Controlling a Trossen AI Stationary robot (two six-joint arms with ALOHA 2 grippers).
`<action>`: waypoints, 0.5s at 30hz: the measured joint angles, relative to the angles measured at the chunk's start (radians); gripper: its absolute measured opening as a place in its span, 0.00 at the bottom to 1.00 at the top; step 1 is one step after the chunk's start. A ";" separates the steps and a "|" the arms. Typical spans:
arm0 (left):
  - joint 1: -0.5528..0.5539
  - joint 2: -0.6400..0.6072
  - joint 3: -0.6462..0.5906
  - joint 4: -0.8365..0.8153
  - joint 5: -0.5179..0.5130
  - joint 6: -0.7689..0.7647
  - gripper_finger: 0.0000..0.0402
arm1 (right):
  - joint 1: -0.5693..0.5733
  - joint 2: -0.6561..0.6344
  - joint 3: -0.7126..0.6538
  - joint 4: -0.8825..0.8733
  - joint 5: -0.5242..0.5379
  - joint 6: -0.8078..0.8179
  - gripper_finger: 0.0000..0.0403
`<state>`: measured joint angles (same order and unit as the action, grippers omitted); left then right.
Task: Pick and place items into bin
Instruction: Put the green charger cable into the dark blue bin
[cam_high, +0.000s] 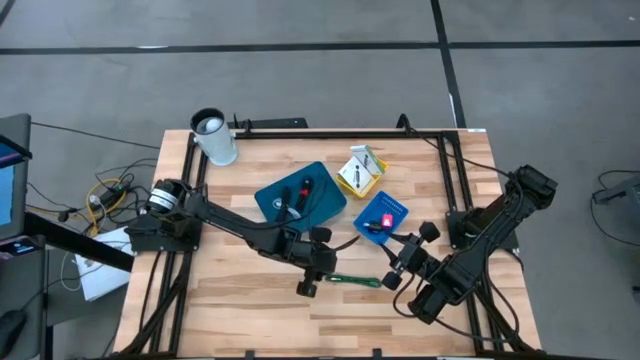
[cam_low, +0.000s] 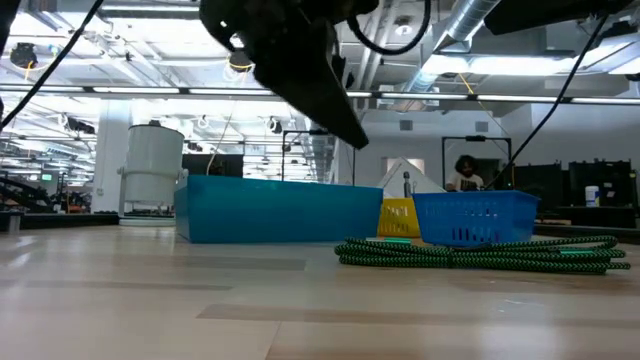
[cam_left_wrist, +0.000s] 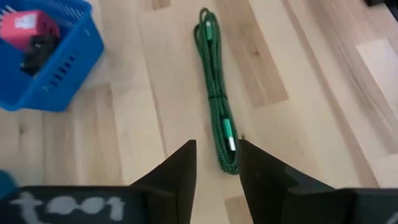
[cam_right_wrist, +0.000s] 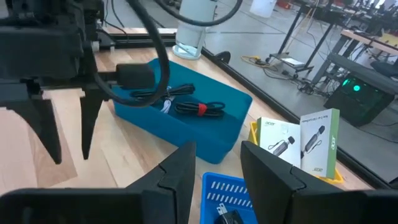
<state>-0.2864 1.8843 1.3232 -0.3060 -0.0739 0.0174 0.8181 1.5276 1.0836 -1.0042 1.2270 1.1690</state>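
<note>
A green braided cable, bundled long (cam_high: 352, 281) (cam_left_wrist: 214, 87) (cam_low: 480, 252), lies flat on the wooden table. My left gripper (cam_high: 318, 272) (cam_left_wrist: 217, 146) hovers open above its near end, clear of it in the low view (cam_low: 350, 135). My right gripper (cam_high: 397, 258) (cam_right_wrist: 219, 149) is open beside the small blue basket (cam_high: 392, 207) (cam_left_wrist: 59, 68), which holds a pink-red piece (cam_high: 386, 220) (cam_left_wrist: 25, 28) and a black piece (cam_left_wrist: 38, 50). The large blue bin (cam_high: 322, 207) (cam_right_wrist: 211, 121) holds black cables (cam_right_wrist: 186, 106). White packets with green and black marks (cam_high: 360, 170) (cam_right_wrist: 305, 143) stand in a yellow tray.
A white cylinder container (cam_high: 213, 135) (cam_low: 155, 170) stands at the table's far left corner. A black frame rail (cam_high: 300, 135) runs around the table. Bare wood lies along the near edge (cam_high: 250, 320). A person (cam_low: 465, 172) shows far off in the room.
</note>
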 joint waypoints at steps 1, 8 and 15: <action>-0.001 0.003 -0.006 0.008 0.008 -0.001 0.27 | 0.000 0.000 0.000 0.000 0.000 0.000 0.31; -0.009 0.080 -0.006 0.093 0.030 -0.018 0.37 | -0.002 0.000 0.001 0.003 0.001 -0.002 0.31; -0.005 0.126 -0.003 0.134 0.096 -0.039 0.43 | 0.000 0.000 0.002 0.001 0.000 -0.002 0.31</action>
<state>-0.2916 2.0105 1.3201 -0.1717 0.0218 -0.0213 0.8177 1.5276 1.0859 -1.0036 1.2274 1.1671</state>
